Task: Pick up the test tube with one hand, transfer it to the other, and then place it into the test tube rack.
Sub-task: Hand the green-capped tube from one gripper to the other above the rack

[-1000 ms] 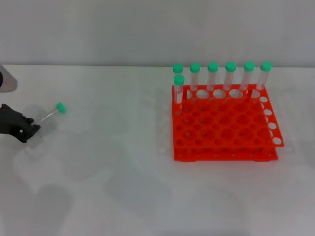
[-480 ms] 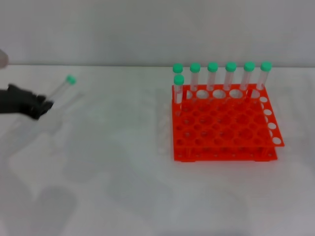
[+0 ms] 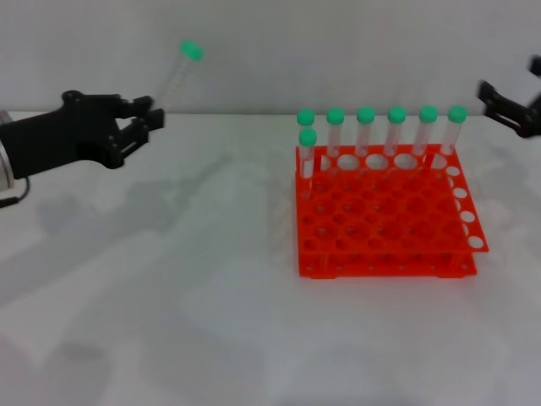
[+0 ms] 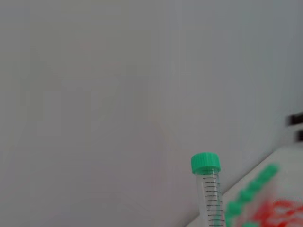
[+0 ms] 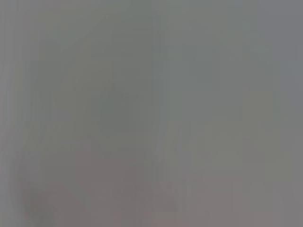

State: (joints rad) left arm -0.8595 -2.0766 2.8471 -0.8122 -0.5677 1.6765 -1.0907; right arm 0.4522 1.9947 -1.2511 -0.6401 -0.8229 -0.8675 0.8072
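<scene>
White tabletop (image 3: 169, 321) is filling most of the head view, with a plain pale wall (image 3: 270, 51) standing behind it.

Next in size, the orange-red rack (image 3: 385, 211) is sitting on the table toward the robot's right, its tiers of round holes facing up and a white holed strip (image 3: 463, 203) running along its right edge. Seven green-capped tubes (image 3: 365, 131) are standing upright in it: six along the far row and one more just in front of the far-left corner.

Over the table's far-left part, the left gripper (image 3: 145, 123) is reaching in from the left edge, raised clear of the surface. Its black fingers (image 3: 139, 108) are closing around the lower end of the test tube (image 3: 177, 74), gripping it firmly. That tube is tilting up and to the right, its green cap (image 3: 192, 52) showing against the wall, well apart from the rack. From the left wrist view the same tube (image 4: 210, 194) is rising with its cap uppermost and graduation marks on its clear body, the rack (image 4: 279, 213) blurred beyond it.

At the far-right edge, the right gripper (image 3: 514, 108) is hanging above the table beyond the rack, its black fingers spreading apart and holding nothing. Its wrist view is showing only grey blur.
</scene>
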